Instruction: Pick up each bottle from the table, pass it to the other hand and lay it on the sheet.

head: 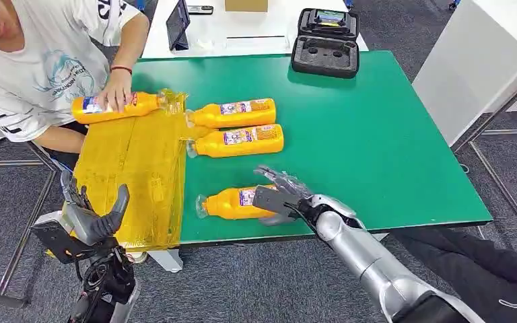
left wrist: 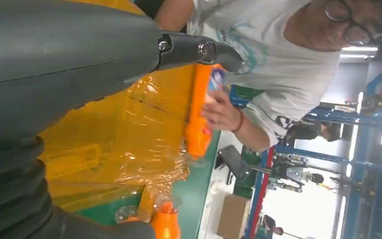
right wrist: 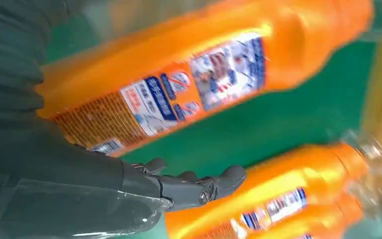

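Several orange bottles lie on the green table (head: 390, 148). The nearest bottle (head: 232, 202) (right wrist: 204, 74) lies on its side by the front edge, cap toward the yellow sheet (head: 134, 175) (left wrist: 119, 134). My right hand (head: 279, 197) (right wrist: 194, 186) is at its base end, fingers spread over it and not closed around it. Two more bottles (head: 237, 113) (head: 239, 140) lie side by side behind it. A person's hand (head: 116, 89) rests on a fourth bottle (head: 111, 106) (left wrist: 199, 119) at the sheet's far edge. My left hand (head: 93, 217) (left wrist: 79, 59) hovers open and empty by the sheet's near-left corner.
A black foam-lined case (head: 325, 42) sits at the table's far edge. Behind it a white table (head: 256, 33) carries a tablet (head: 177, 23). A white panel (head: 471, 67) stands to the right. The person leans over the far-left corner.
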You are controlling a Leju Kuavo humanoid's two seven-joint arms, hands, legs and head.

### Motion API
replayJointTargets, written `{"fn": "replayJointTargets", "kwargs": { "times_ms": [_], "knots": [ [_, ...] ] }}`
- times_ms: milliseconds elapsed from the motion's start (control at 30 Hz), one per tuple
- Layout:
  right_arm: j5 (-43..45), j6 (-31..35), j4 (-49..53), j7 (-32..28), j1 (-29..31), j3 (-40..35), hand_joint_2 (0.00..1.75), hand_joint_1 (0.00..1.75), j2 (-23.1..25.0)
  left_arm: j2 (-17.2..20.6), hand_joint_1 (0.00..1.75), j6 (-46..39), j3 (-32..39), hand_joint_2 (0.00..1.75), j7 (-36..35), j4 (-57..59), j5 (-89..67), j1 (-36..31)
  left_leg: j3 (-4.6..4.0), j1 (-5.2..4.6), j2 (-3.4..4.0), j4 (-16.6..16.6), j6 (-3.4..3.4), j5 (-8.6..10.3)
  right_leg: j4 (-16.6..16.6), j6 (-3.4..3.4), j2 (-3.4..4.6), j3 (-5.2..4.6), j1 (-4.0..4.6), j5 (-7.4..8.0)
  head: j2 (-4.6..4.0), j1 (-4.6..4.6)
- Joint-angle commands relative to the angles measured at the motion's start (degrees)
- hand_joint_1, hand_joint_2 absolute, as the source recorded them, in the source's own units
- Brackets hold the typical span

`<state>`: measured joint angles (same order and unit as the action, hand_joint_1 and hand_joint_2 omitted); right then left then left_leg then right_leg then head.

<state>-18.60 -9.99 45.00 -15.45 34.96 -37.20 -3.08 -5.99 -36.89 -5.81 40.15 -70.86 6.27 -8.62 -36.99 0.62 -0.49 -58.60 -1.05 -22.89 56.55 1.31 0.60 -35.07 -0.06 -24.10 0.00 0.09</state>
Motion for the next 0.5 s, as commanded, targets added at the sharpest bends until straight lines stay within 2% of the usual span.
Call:
{"fn": "replayJointTargets", "kwargs": {
  "times_ms": [33, 200, 500],
  "knots": [
    [-0.9, -2.2, -9.8, 0.8, 5.5, -6.4, 1.75, 0.0, -0.5, 0.9, 0.0, 0.2, -0.2, 1.75, -0.2, 5.4, 0.3, -2.2, 0.36, -0.06, 0.03, 0.1, 0.01, -0.1, -0.1, 0.0, -0.06, 0.34, -0.04, -0.11, 0.0, 0.0],
    [-1.1, -2.2, -10.3, 0.7, 5.3, -6.6, 1.75, 0.0, -0.7, 0.8, 0.0, 0.2, -0.3, 1.75, -0.2, 5.6, 0.5, -2.1, 0.17, -0.03, -0.01, 0.1, 0.01, -0.03, 0.0, 0.0, -0.06, 0.16, -0.02, -0.05, 0.0, 0.0],
    [-1.3, -0.8, -11.4, 1.2, 5.3, -6.5, 1.75, 0.0, -0.5, 0.8, 0.0, 0.0, -0.5, 1.75, -0.2, 5.4, 0.7, -0.8, 0.39, -0.03, 0.01, 0.1, 0.02, -0.09, -0.1, 0.0, -0.08, 0.38, -0.02, -0.1, 0.0, 0.0]
  ]
}}
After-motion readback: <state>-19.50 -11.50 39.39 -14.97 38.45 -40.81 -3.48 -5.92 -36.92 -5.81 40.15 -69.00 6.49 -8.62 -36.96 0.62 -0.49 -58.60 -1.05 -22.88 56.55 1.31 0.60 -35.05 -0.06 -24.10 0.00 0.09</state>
